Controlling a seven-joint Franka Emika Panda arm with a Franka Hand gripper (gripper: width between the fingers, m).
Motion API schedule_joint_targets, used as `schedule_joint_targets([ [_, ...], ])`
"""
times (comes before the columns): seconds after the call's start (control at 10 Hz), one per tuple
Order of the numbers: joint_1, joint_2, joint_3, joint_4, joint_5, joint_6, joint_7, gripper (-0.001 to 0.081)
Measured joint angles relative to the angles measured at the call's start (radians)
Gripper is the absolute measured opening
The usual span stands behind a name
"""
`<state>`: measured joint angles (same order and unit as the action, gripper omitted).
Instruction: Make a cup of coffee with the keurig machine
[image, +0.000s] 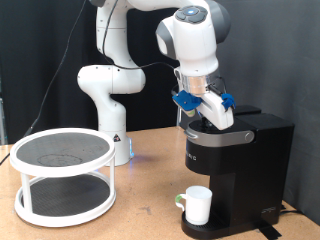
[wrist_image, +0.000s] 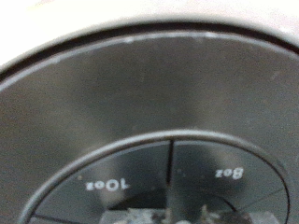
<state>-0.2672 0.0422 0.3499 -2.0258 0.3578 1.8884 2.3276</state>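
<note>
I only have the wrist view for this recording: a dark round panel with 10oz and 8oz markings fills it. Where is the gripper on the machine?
Observer: The gripper is pressed down at the top of the keurig machine, on its lid.
Operator: Is the cup placed?
Observer: Yes, the cup stands upright on the drip base under the spout.
Operator: Anything else on the table?
Observer: A white two-tier round rack stands at the exterior view's left, apart from the machine.

The exterior view looks level across the tabletop (image: 140, 215) from its front edge. The wrist view faces the machine's (image: 235, 165) lid (wrist_image: 149, 103) very closely; both share that lid.
</note>
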Motion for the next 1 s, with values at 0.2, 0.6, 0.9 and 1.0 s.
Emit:
schedule_joint_targets([
  [0.2,-0.001,0.005,-0.002,0.006,0.006,-0.009,0.000,0.0000],
  [0.6,-0.004,0.004,-0.007,0.003,0.091,0.010,-0.080,0.0000],
  [0.9,-0.017,-0.041,-0.016,-0.002,0.180,0.011,-0.203,0.0000],
  [1.0,-0.020,-0.060,-0.021,-0.002,0.185,-0.009,-0.208,0.0000],
])
